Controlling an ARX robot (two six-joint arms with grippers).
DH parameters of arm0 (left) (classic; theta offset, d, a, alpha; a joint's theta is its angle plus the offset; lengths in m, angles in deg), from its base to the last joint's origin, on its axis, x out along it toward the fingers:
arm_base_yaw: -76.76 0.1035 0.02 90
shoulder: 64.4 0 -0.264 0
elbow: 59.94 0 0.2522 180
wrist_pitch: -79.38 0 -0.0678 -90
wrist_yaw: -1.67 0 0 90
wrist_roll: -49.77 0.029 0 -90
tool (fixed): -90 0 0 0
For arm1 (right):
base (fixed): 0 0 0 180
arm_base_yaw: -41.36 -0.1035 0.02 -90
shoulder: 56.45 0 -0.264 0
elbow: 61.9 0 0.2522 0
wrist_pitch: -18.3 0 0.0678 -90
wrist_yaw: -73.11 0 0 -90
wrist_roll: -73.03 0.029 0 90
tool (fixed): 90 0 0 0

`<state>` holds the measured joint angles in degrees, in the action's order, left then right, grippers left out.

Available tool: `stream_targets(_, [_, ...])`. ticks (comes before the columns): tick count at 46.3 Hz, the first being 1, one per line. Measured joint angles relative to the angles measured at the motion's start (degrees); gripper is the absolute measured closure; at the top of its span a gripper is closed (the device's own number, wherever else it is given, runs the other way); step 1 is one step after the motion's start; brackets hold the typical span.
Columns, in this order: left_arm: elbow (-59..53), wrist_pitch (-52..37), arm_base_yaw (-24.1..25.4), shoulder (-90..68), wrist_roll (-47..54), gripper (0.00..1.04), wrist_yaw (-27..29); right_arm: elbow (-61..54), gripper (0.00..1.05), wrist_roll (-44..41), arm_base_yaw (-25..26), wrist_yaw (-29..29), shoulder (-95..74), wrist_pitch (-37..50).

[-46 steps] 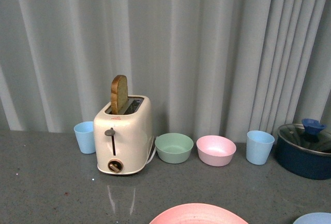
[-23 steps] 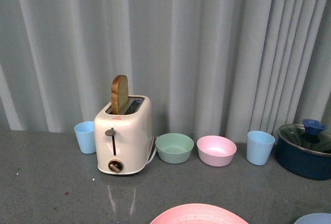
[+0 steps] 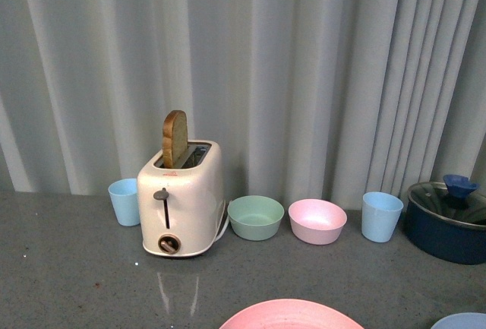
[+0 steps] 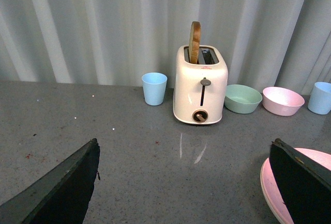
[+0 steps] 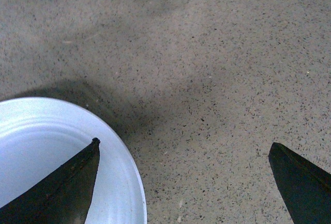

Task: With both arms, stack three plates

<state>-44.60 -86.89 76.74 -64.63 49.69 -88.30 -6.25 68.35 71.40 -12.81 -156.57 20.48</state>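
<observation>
Plates have not moved (no stack yet): pink plate (image 3: 281, 314) sits in front of toaster (image 3: 182, 200), blue plate (image 5: 41, 151) far to its right. Left gripper (image 4: 183, 146) and right gripper (image 5: 183, 143) are spread wide, holding nothing. The right one is at the blue plate's edge.

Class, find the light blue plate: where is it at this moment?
In the front view the light blue plate shows at the bottom right corner, right of the pink plate and nearer than the dark blue pot.
</observation>
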Motion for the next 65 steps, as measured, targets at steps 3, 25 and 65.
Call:
stream_targets(3, [0.0, 0.0, 0.0, 0.0, 0.0, 0.07, 0.0, 0.9, 0.07, -2.1, -0.7, 1.0, -1.3, -1.1])
stream_targets(25, [0.0, 0.0, 0.0, 0.0, 0.0, 0.07, 0.0, 0.9, 0.07, -4.2, -3.7, 8.8, -8.2, -0.6])
stream_targets(65, [0.0, 0.0, 0.0, 0.0, 0.0, 0.07, 0.0, -1.9, 0.13, -4.2, -0.6, 10.4, -17.7, 5.5])
